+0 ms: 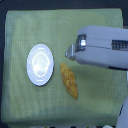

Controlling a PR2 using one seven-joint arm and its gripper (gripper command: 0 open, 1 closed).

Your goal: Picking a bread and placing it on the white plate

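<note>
One loaf, one dish and one arm make up the scene, all over a green cloth [20, 100] that covers the table. Nearest the bottom of the exterior view lies the bread [69, 80], a golden-orange braided loaf with tapered ends, lying flat on the cloth on a slant, its upper end pointing toward the arm. It is not yet picked up. Just beside it, toward the exterior view's left, sits the white plate [40, 64], round and glossy, with nothing on it; a narrow strip of cloth shows between the two, so they look apart.

Farther up, the grey arm [105, 47] reaches in from the exterior view's right, and its gripper [70, 52] hovers just above the loaf's upper end. The fingers are too blurred and small for me to tell whether they are spread or closed; they do not appear to hold anything.

By its look the loaf should be light, and either soft like real bread or stiff if it is a model; the picture does not settle that. The braided surface should give some purchase rather than slip. The sensible hold is across the thick middle, jaws square to its length, since a pinch on a thin end would likely let it swing or tip.
</note>
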